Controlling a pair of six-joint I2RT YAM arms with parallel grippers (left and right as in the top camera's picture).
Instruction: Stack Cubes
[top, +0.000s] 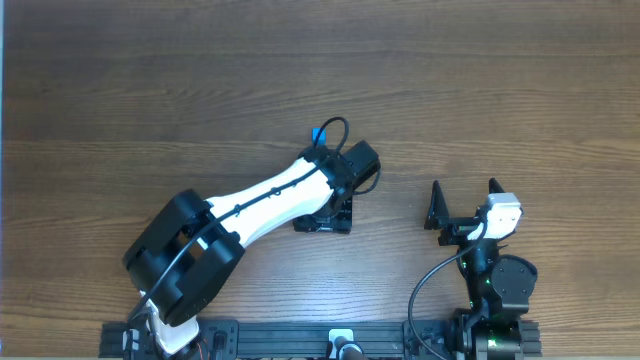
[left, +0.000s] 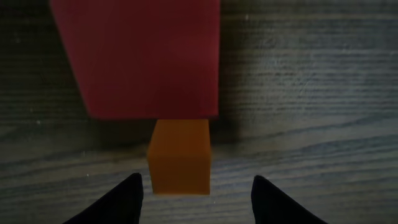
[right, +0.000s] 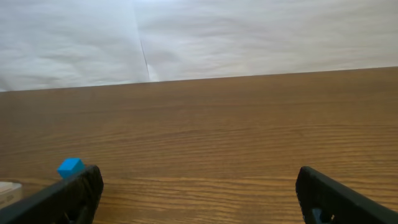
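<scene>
Right up close, the left gripper (left: 196, 182) is spread wide with nothing gripped, and a small orange cube (left: 180, 155) is seen on the wooden table (top: 150, 80), lined up with the gap. A bigger red cube (left: 143, 56) is parked right behind it; actual contact can't be made out. A little blue cube (top: 319, 135) is spotted just beside the left arm's wrist. The right gripper (top: 464, 190) is held wide open too, empty, well apart from the cubes.
</scene>
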